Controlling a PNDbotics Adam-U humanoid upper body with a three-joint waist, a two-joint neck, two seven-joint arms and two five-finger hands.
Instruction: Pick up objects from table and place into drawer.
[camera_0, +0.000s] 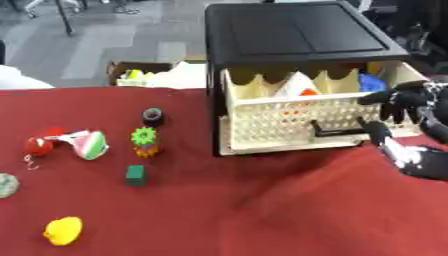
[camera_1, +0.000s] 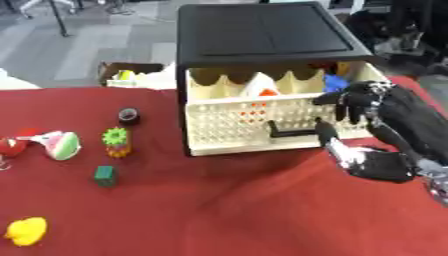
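Dark red cloth is seen spread over the bench; at its far side a black plastic cabinet is set, and its cream perforated drawer is pulled out, with a black handle on the front. Inside the drawer a white shape, an orange piece and a blue piece can be made out, though what they are cannot be told. The right hand is held at the drawer's right front corner, fingers curled downward over the rim with nothing seen between them; whether the rim is touched cannot be told. The thumb of the same hand is seen just below the fingers, reaching toward the handle. On the left half of the bench the loose objects are laid out, all well apart from the drawer: a small black cylinder nearest the cabinet; just in front of it a green gear on a yellow-orange block; a dark green cube nearer still; a watermelon-slice toy in pink, white and green, with a red round toy beside it on the left; a pale green round thing at the left edge; a yellow rubber duck at the near left. Behind the bench a cardboard box is seen on the grey floor.
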